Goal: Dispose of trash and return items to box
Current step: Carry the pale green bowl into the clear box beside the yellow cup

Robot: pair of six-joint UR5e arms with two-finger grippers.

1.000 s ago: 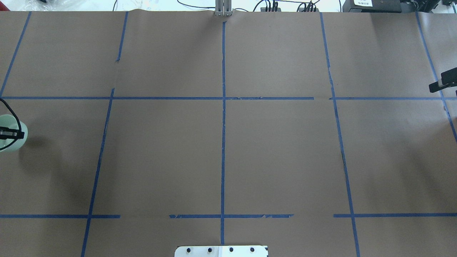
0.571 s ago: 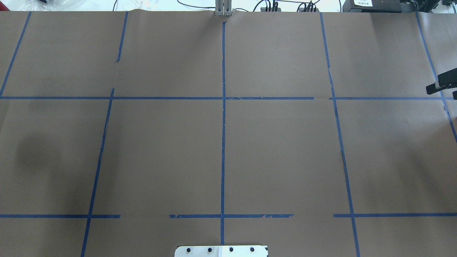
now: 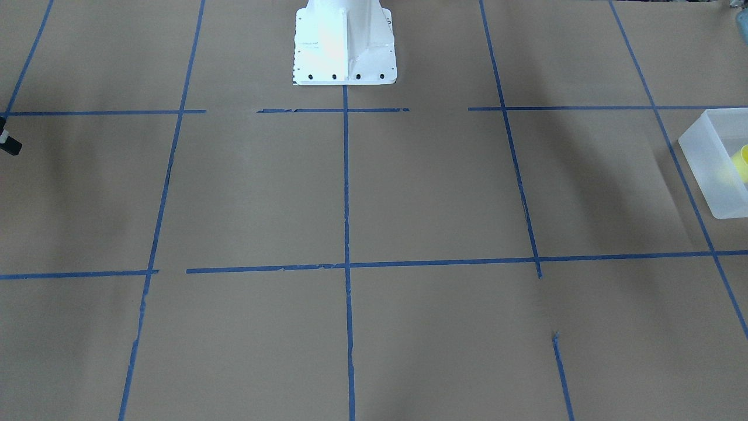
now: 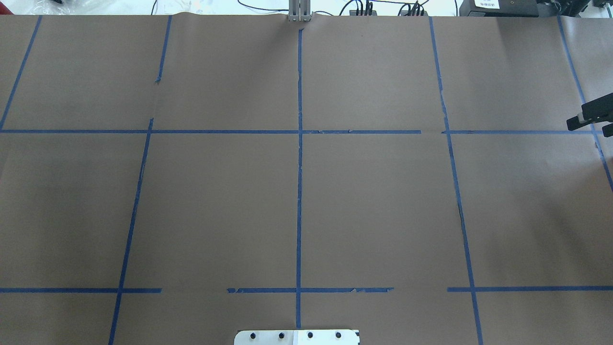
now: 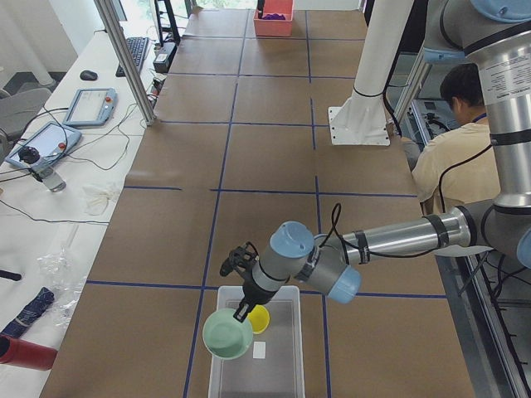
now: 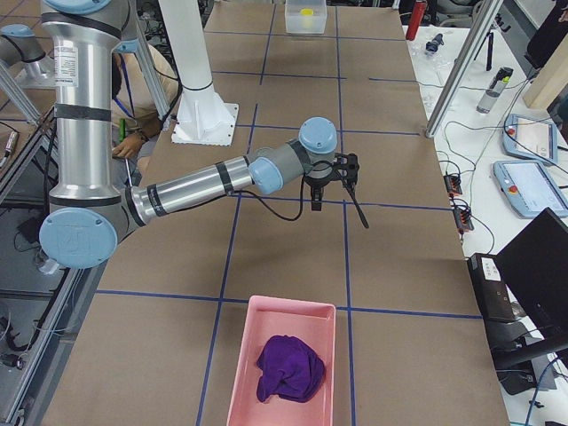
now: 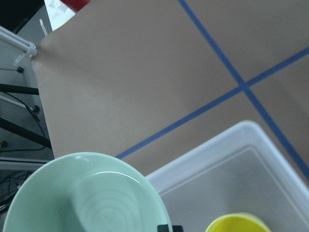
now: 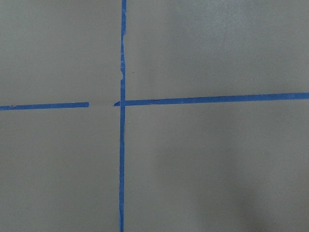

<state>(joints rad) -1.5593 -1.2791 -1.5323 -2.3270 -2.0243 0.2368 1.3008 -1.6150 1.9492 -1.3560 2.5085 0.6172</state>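
Note:
The frosted box (image 5: 282, 369) stands at the table's left end; it also shows in the front-facing view (image 3: 704, 169) and the left wrist view (image 7: 227, 159). The yellow cup (image 5: 259, 318) lies inside it (image 3: 743, 159) (image 7: 236, 223). My left gripper (image 5: 243, 310) is shut on the rim of the mint-green bowl (image 5: 226, 336) and holds it tilted above the box's left edge; the bowl fills the wrist view's lower left (image 7: 82, 193). My right gripper (image 4: 591, 125) hovers open and empty over bare table (image 6: 340, 216) at the right end.
A pink tray (image 6: 266, 311) with a purple cloth (image 6: 288, 368) sits at the table's right end. The robot's white base (image 3: 345, 41) stands mid-table at the near edge. A seated person (image 5: 460, 141) is behind the robot. Blue tape lines cross the brown table.
My left gripper with the mint-green bowl has moved left, out of the overhead view. My right gripper has shifted slightly inward and nearer in that view.

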